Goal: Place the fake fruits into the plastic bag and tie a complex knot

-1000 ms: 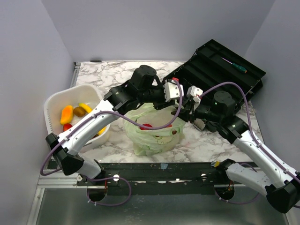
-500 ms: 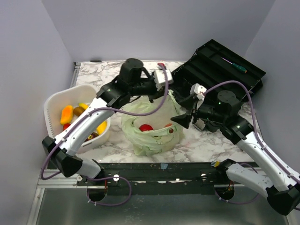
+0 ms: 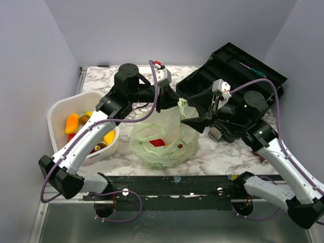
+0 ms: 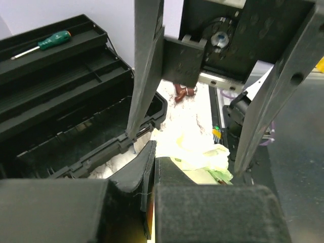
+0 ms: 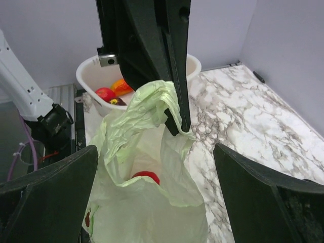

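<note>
Plain lilac-grey walls (image 3: 167,30) are seen on three sides of a marbled worktop (image 3: 223,152). An open black toolbox (image 3: 228,58) is set at the far right and a white basket (image 3: 76,97) at the left. The pale green bag (image 3: 167,152) is stood between them, close to the near edge. One handle (image 5: 152,101) of the bag is lifted and pinched between the closed fingers of the left end effector (image 5: 174,124). The right end effector (image 4: 185,157) is held just beside that handle with its fingers wide apart, gripping nothing. A red fruit (image 3: 158,143) is lodged inside the bag, and several fruits (image 3: 72,123) are left in the basket.

Loading is judged to be over for now, with the knot being started. The lifted handle probably needs passing to the right end effector next. For that, the same handle would have to be caught by the right end effector and let go by the left one. Room is tight at the toolbox lip behind the right arm and between the two wrists. Bare marble is left at the far side and the right front.
</note>
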